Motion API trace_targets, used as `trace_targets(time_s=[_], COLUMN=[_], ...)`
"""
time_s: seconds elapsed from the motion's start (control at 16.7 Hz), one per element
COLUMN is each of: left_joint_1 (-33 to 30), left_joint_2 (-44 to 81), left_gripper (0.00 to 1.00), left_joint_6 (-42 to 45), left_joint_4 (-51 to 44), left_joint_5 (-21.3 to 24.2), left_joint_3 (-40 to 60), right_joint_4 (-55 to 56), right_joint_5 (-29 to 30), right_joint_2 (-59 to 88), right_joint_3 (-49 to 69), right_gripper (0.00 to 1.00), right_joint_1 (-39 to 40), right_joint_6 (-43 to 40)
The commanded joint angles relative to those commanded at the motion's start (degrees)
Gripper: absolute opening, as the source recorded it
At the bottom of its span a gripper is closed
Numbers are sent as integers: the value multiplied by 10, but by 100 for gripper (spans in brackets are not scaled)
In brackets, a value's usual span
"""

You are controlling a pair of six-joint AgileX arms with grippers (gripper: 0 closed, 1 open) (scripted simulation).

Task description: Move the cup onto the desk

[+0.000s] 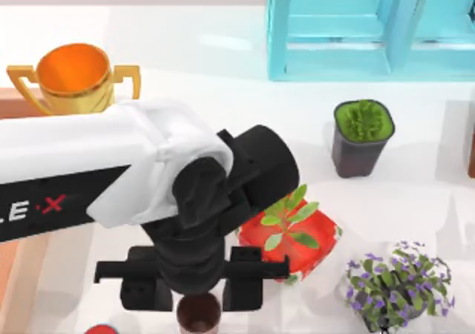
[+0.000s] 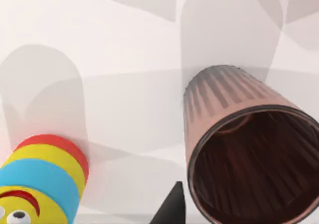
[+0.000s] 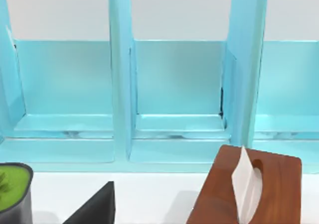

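Observation:
The cup (image 1: 198, 313), small, dark brown and ribbed, stands upright on the white desk (image 1: 223, 82) at the top view's near edge. My left gripper (image 1: 194, 293) hangs just above it, open, with its two black fingers set wider than the cup on either side. In the left wrist view the cup (image 2: 249, 154) looms close, its dark mouth facing the camera and its ribbed side paler pink lower down, with one black fingertip (image 2: 172, 209) beside it and apart from it. My right arm is parked facing the shelf; one dark fingertip (image 3: 94, 206) shows.
A gold trophy (image 1: 74, 78) stands back left by a brown surface (image 1: 15, 107). A red pot with a green plant (image 1: 293, 234) sits close right of the gripper. A dark pot (image 1: 361, 137), purple flowers (image 1: 397, 282), a turquoise shelf (image 1: 371, 26), a striped toy (image 2: 40, 181) and a wooden tissue box (image 3: 249, 189) surround them.

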Motion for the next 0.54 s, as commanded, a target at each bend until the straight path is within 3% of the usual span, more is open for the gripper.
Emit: trace_targets(time_s=[0.18,0.54], left_joint_1=[0,0], left_joint_2=[0,0], left_gripper=[98,100], left_joint_6=[0,0], left_joint_4=[0,0], left_joint_5=[0,0], left_joint_3=[0,0], right_joint_4=[0,0], right_joint_5=[0,0], right_joint_2=[0,0], right_joint_3=[0,0], right_gripper=[100,100], right_joint_1=[0,0], right_joint_6=[0,0])
